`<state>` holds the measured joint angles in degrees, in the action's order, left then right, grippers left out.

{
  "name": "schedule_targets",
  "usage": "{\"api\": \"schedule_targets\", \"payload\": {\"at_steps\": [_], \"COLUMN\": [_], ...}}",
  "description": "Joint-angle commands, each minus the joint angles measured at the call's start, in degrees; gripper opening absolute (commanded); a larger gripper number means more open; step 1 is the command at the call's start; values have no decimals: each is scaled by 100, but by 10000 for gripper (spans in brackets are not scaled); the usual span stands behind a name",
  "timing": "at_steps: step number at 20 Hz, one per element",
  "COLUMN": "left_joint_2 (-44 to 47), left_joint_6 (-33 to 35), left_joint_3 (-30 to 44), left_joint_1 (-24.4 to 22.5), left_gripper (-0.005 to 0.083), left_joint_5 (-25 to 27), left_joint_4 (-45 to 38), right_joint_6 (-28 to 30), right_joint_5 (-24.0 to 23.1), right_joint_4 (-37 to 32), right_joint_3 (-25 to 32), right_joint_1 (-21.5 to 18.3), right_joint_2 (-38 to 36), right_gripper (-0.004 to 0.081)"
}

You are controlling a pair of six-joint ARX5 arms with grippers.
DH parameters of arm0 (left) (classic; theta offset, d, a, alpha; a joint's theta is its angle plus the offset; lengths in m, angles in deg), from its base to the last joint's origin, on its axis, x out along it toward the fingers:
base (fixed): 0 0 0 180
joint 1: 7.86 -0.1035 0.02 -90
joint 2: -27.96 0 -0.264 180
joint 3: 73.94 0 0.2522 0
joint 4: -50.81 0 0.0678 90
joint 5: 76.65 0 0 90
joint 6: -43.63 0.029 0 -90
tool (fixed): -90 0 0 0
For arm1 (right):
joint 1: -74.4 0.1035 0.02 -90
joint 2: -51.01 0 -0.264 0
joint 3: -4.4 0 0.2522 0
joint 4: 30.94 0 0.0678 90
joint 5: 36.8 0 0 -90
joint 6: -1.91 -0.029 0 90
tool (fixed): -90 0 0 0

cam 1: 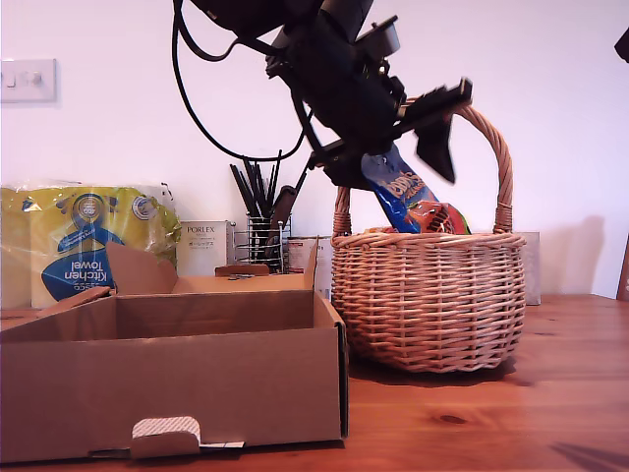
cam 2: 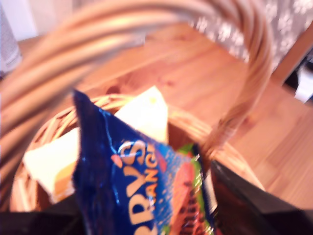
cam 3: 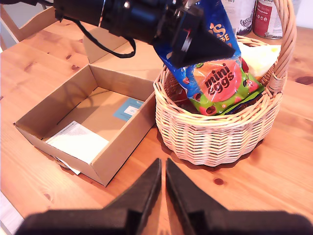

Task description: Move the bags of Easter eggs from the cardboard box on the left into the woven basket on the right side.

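Note:
A blue-and-orange Terry's bag (cam 1: 401, 195) stands tilted with its lower end inside the woven basket (cam 1: 428, 300) at the exterior view's right. My first gripper (cam 1: 393, 177) hovers under the arched handle (cam 2: 244, 73), its fingers spread wide on either side of the bag's top (cam 2: 127, 186). Inside the basket lies a cream bag (cam 3: 261, 56). The cardboard box (cam 3: 117, 152), at the exterior view's left, shows only a white paper (cam 3: 78, 142) and a blue card inside. My second gripper (cam 3: 164, 186) is shut and empty above the table (cam 3: 274, 171).
Behind the box (cam 1: 167, 383) stand a yellow-and-blue kitchen towel pack (cam 1: 84, 246), a white Porlex carton (cam 1: 204, 246) and a wire pot of dark utensils (cam 1: 263, 241). Two tins (cam 3: 269, 17) stand behind the basket. Bare wooden tabletop (cam 1: 550, 393) lies in front of the basket.

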<state>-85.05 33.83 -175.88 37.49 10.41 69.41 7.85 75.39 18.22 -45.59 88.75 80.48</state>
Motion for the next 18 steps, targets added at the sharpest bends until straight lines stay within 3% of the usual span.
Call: {"api": "schedule_targets", "payload": {"at_steps": [1,4,9,10,12,15,18], "left_joint_2": [393,745,1207,1270,1353,1493,1910], "left_joint_6": [192,516,730,728,881,1139,1137], "left_joint_3": [-24,-24,-24,-24,-22,48,603], "left_joint_1": [15,15,-15,-35,-39,-35,-33], "left_gripper": [339,245,229,187,-1,-20,-20], "left_joint_5": [39,131,299,343,348,374,378], "left_joint_4": [155,597,1482,1727,2186,2343,1858], "right_joint_6": [11,13,13,13,13,0,-15], "right_joint_5": [37,37,33,26,-28,-28,-28], "right_joint_4": [-42,-42,-42,-42,-55,-247,-439], "right_joint_3": [-66,-66,-66,-66,-66,-66,-63], "right_joint_1": [26,26,26,26,26,22,22], "right_joint_2": [-17,-17,-17,-17,-15,13,74], "right_gripper": [-13,-13,-13,-13,-13,-13,-13]}}
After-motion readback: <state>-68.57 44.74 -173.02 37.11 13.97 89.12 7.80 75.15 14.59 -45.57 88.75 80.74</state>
